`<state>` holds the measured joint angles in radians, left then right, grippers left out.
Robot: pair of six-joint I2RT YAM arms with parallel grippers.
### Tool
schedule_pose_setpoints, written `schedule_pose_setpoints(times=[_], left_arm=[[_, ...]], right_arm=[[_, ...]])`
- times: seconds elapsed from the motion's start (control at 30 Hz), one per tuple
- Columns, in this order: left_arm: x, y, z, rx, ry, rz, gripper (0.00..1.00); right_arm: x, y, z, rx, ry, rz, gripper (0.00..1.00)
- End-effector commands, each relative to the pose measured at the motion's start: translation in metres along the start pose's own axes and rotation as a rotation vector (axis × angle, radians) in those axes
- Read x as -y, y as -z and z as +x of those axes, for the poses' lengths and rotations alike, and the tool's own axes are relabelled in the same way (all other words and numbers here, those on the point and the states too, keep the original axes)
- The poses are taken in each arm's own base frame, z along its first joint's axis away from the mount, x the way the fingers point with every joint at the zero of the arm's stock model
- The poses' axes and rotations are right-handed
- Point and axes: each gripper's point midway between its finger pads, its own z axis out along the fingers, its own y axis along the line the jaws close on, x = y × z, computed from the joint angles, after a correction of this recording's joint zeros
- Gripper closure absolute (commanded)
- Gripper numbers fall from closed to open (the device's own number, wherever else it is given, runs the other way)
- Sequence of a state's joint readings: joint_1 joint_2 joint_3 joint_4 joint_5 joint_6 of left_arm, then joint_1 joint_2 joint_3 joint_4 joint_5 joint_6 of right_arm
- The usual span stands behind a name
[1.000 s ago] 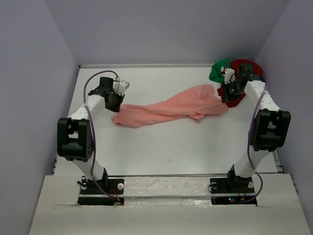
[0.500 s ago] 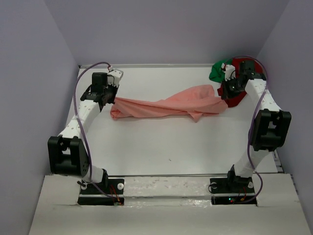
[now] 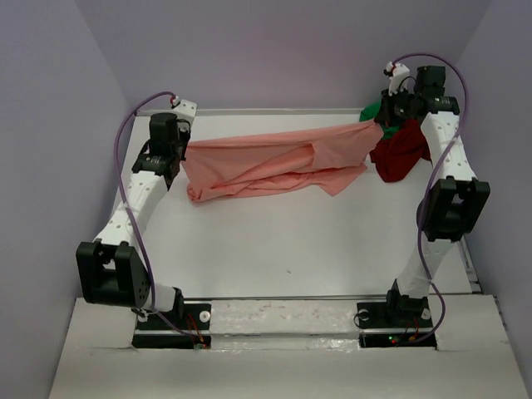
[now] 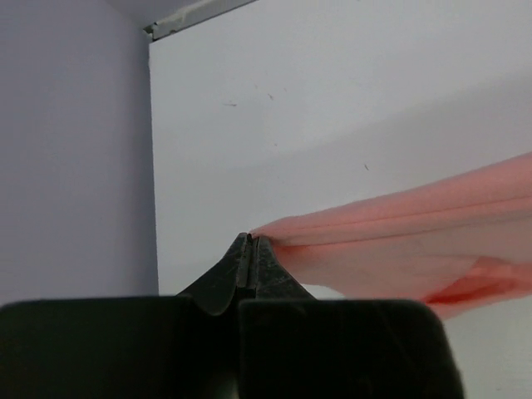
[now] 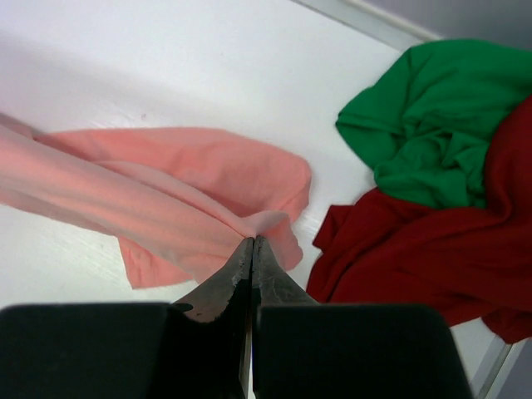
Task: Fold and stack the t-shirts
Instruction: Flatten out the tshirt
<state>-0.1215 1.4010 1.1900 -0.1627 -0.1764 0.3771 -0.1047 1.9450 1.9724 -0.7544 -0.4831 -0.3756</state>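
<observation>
Left gripper [image 4: 251, 243] clamped shut on pink shirt [image 3: 274, 162] | right gripper [image 5: 253, 242] pinching other end | shirt stretched along far edge | step: spreading | next: lower it flat, taut | red shirt [image 3: 403, 154], green shirt [image 5: 432, 116] heaped far-right corner

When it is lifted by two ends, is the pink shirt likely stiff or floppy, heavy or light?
Probably very floppy: the salmon-pink shirt sags and drapes between the left hand and right hand. Likely light: two small fingertip pinches hold its ends up.
</observation>
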Motion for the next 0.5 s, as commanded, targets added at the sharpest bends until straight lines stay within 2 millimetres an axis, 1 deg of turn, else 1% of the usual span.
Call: schedule_pose_setpoints(times=[0.0, 0.03, 0.07, 0.17, 0.2, 0.23, 0.3, 0.33, 0.37, 0.4, 0.43, 0.47], left_arm=[[-0.057, 0.022, -0.076, 0.187, 0.041, -0.217, 1.0], [-0.061, 0.024, -0.084, 0.196, 0.039, -0.231, 1.0], [-0.067, 0.027, -0.101, 0.226, 0.046, -0.251, 1.0], [-0.076, 0.036, -0.123, 0.261, 0.041, -0.297, 1.0], [-0.082, 0.042, -0.135, 0.284, 0.044, -0.318, 1.0], [-0.078, 0.045, -0.142, 0.299, 0.034, -0.315, 1.0], [-0.08, 0.054, -0.158, 0.332, 0.005, -0.331, 1.0], [-0.075, 0.058, -0.163, 0.337, -0.009, -0.341, 1.0], [-0.073, 0.061, -0.167, 0.343, -0.023, -0.351, 1.0], [-0.076, 0.066, -0.168, 0.332, -0.057, -0.383, 1.0], [-0.073, 0.074, -0.178, 0.368, -0.056, -0.398, 1.0], [-0.072, 0.08, -0.179, 0.375, -0.068, -0.408, 1.0]], right_arm=[[0.026, 0.012, -0.07, 0.198, 0.075, 0.095, 1.0], [0.029, 0.014, -0.078, 0.213, 0.082, 0.105, 1.0], [0.03, 0.016, -0.085, 0.228, 0.09, 0.112, 1.0], [0.028, 0.027, -0.104, 0.277, 0.126, 0.113, 1.0], [0.029, 0.03, -0.109, 0.292, 0.135, 0.118, 1.0], [0.029, 0.035, -0.114, 0.305, 0.142, 0.129, 1.0], [0.028, 0.047, -0.128, 0.34, 0.164, 0.15, 1.0], [0.028, 0.052, -0.132, 0.351, 0.173, 0.159, 1.0], [0.026, 0.063, -0.14, 0.375, 0.186, 0.171, 1.0], [0.025, 0.068, -0.146, 0.392, 0.191, 0.177, 1.0], [0.022, 0.074, -0.15, 0.407, 0.2, 0.177, 1.0], [0.018, 0.085, -0.157, 0.43, 0.21, 0.182, 1.0]])
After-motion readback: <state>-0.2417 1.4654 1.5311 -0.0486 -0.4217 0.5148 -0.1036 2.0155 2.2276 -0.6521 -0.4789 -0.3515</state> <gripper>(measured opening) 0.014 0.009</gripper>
